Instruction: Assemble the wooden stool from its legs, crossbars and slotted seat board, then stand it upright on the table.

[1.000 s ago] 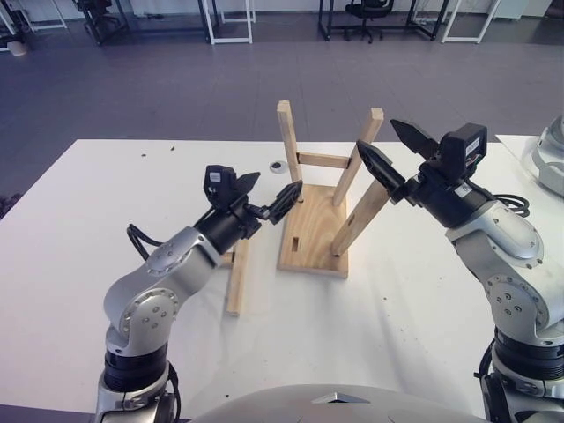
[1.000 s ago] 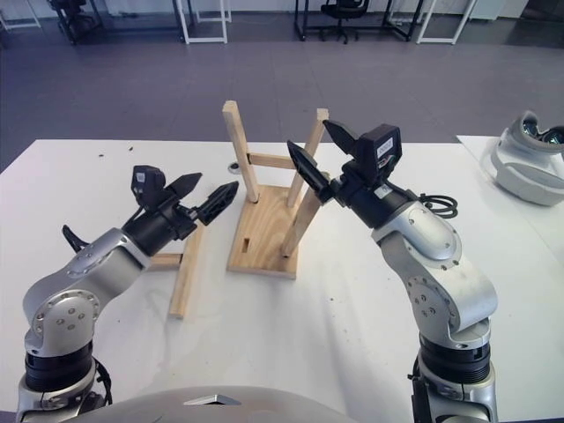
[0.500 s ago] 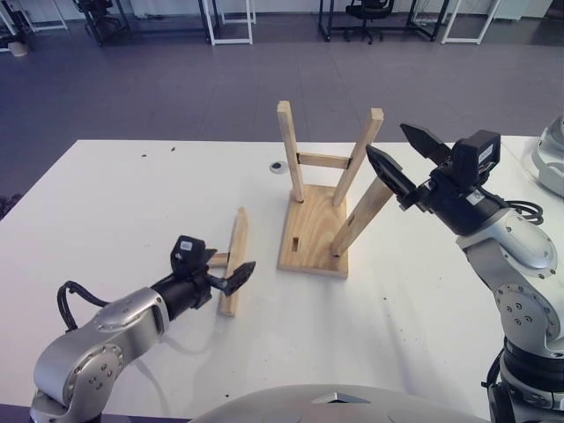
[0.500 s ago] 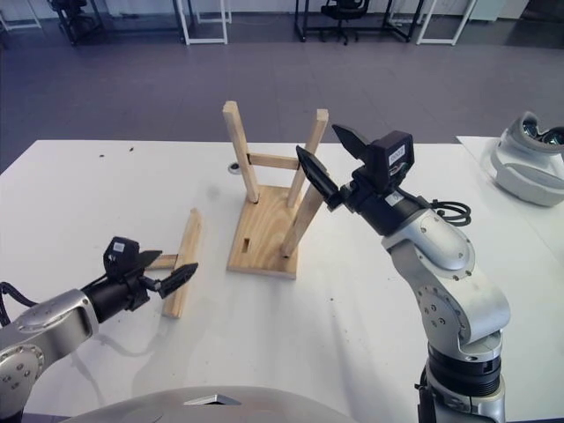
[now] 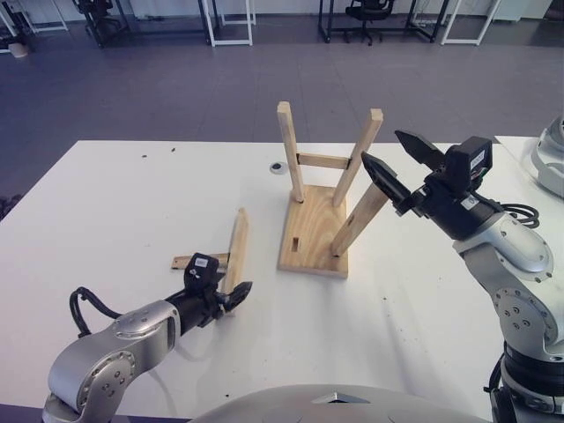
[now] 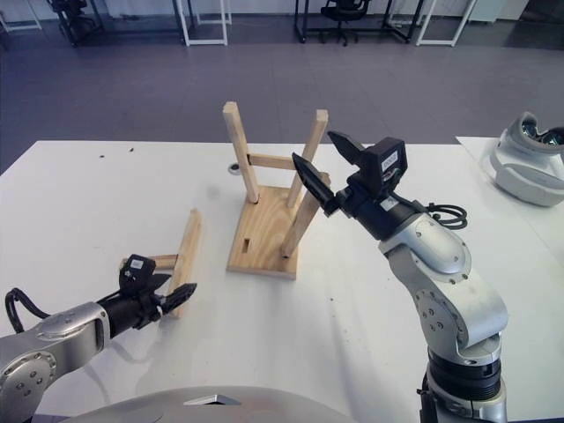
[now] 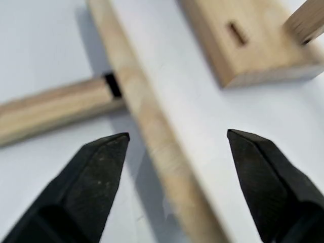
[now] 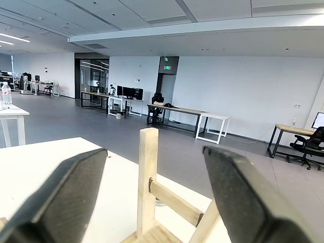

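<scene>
The slotted seat board (image 5: 310, 236) lies flat on the white table with three legs standing up from it. A crossbar (image 5: 323, 160) joins the two far legs (image 5: 287, 150). A loose leg (image 5: 235, 254) with a crossbar stub (image 5: 196, 261) lies on the table to the board's left. My left gripper (image 5: 231, 295) is low over the near end of that leg, open, with a finger on each side of the leg (image 7: 152, 136). My right gripper (image 5: 382, 148) hangs open in the air by the top of the near right leg (image 5: 359, 218), holding nothing.
A white headset (image 6: 527, 159) rests at the table's right edge. A black cable (image 6: 443, 211) lies beside my right arm. A small round fitting (image 5: 278, 166) sits behind the board. Bare tabletop stretches to the left and in front.
My left arm swung down and back from beside the seat board to the near end of the loose leg. My right gripper drew back a little, then edged toward the legs again.
</scene>
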`<state>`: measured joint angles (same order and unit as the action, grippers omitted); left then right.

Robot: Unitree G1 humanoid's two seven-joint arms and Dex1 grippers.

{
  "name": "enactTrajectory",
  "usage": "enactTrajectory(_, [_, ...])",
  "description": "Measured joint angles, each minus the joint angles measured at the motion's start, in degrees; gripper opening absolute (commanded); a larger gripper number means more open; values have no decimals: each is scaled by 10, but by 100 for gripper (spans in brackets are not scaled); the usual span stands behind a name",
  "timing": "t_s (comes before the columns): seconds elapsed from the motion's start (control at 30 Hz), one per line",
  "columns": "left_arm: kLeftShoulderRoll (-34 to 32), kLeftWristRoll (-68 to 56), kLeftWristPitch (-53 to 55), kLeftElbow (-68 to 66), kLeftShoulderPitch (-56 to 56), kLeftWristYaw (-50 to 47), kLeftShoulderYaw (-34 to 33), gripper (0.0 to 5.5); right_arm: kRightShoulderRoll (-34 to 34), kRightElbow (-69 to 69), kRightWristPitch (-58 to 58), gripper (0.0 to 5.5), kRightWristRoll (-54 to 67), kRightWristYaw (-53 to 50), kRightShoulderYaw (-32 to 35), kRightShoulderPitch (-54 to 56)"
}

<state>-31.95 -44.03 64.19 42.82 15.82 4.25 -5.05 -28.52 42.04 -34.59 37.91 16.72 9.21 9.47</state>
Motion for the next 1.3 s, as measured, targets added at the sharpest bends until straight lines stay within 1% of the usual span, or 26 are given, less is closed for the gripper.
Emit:
enactTrajectory(0.13, [-2,25,-10,0,3,14,11,231,2,0,1,351,0,1,-4,-1])
enactTrajectory(0.27, [-5,51,-14,-1,3,27,35,151,3,-1,3,351,-1,2,-5,-1])
enactTrajectory(0.37, [-28,85,-20,-3,3,39,56,101,4,-4,9,351,-1,3,-7,-1])
enactTrajectory(0.47, [-64,119,-36,-6,-4,63,72,101,4,-4,12,351,-2,3,-10,-1])
enactTrajectory(0.6, [-137,161,-76,-35,-38,122,61,101,1,-5,14,351,-9,6,-11,-1])
enactTrajectory(0.63, [-166,180,-108,-50,-58,151,56,101,-2,-6,14,351,-12,9,-10,1])
enactTrajectory(0.7, [-252,253,-208,-99,-103,206,48,101,-10,-13,17,351,-18,24,-10,25])
enactTrajectory(0.83, [-344,373,-398,-196,-115,275,45,101,-26,-56,23,351,-29,62,-30,98])
enactTrajectory(0.87, [-355,387,-429,-212,-117,281,41,101,-28,-63,25,351,-38,68,-35,112])
enactTrajectory(0.9, [-372,417,-492,-250,-124,291,28,101,-35,-82,32,351,-50,79,-46,138])
enactTrajectory(1.0, [-388,454,-623,-322,-157,299,-3,101,-47,-119,46,351,-76,104,-57,164])
enactTrajectory(1.07, [-396,469,-729,-360,-192,314,-13,101,-48,-143,62,351,-89,130,-70,182])
enactTrajectory(1.2, [-405,497,-906,-460,-256,332,-11,101,-50,-176,84,351,-109,177,-94,200])
enactTrajectory(1.3, [-411,516,-1023,-533,-313,354,12,101,-51,-189,88,351,-112,191,-95,204])
